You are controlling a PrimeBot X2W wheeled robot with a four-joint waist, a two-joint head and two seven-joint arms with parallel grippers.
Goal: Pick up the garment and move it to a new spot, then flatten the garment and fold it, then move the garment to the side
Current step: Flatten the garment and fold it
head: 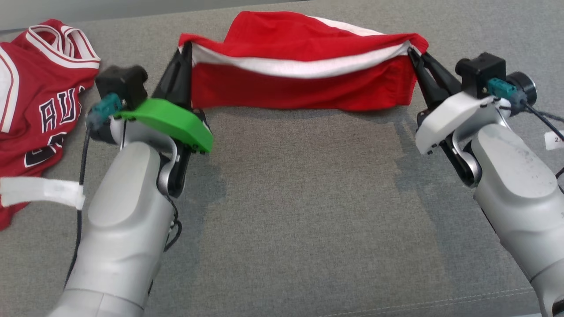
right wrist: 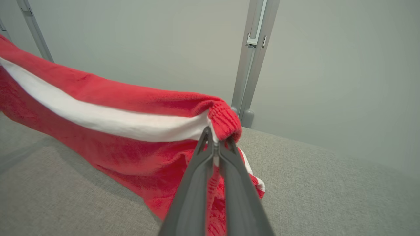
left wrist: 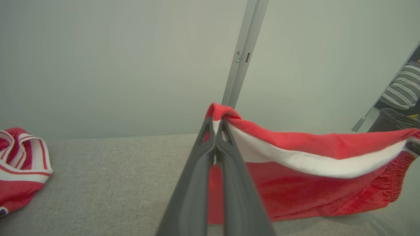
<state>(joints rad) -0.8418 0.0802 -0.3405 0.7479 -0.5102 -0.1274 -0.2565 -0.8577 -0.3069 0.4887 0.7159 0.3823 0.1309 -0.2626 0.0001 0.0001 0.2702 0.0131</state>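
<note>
A: Garment position?
B: Red garment (head: 299, 83), white stripe, stretched over grey cushion (head: 308, 198); left gripper (head: 187, 48) and right gripper (head: 412, 50) each clamped on a corner.
A: Writing?
B: Jersey (head: 39, 110) at left: partial lettering, a U legible.

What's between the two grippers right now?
The red garment hangs stretched between the left gripper and the right gripper, one upper corner pinched in each. The head view shows it.

Cut-off letters "AU" on red jersey (head: 39, 110), "2" on white tag (head: 554, 140)
</note>
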